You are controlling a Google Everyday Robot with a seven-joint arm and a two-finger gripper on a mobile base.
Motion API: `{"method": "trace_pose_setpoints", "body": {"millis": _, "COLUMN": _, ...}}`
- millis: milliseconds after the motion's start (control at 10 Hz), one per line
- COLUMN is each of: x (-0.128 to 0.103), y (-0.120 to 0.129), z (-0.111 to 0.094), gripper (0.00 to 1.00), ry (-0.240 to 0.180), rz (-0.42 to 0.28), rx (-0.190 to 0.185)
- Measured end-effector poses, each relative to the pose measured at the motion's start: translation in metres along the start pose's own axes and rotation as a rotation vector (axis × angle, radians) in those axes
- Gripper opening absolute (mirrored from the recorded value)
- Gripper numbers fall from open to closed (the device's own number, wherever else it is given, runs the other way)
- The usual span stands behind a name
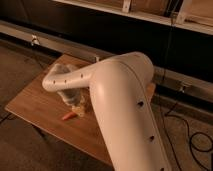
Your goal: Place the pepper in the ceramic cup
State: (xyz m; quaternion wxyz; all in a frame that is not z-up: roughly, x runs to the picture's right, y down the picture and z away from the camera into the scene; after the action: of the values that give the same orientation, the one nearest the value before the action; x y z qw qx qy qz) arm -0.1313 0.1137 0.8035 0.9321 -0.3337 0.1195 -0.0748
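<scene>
The gripper [76, 104] hangs just above the thick end of the pepper [67, 116], which lies on the wooden table [35, 107], and its jaws are spread and not clamped on anything. If they close off-centre, the tapered pepper could roll or squirt away. The bulky white arm [120, 100] covers everything behind the pepper, and the ceramic cup cannot be made out, so lining up the drop looks uncertain.
</scene>
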Motion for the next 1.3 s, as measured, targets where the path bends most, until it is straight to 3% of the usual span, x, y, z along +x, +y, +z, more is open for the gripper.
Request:
{"method": "trace_pose_setpoints", "body": {"millis": 500, "x": -0.005, "y": 0.004, "z": 0.010, "gripper": 0.65, "ry": -0.029, "rz": -0.006, "rx": -0.026}}
{"method": "trace_pose_setpoints", "body": {"millis": 900, "x": -0.015, "y": 0.006, "z": 0.020, "gripper": 0.65, "ry": -0.052, "rz": 0.008, "rx": -0.011}}
{"method": "trace_pose_setpoints", "body": {"millis": 1100, "x": -0.017, "y": 0.008, "z": 0.022, "gripper": 0.54, "ry": -0.057, "rz": 0.012, "rx": -0.007}}
{"method": "trace_pose_setpoints", "body": {"millis": 1300, "x": -0.016, "y": 0.007, "z": 0.020, "gripper": 0.32, "ry": -0.062, "rz": 0.027, "rx": -0.003}}
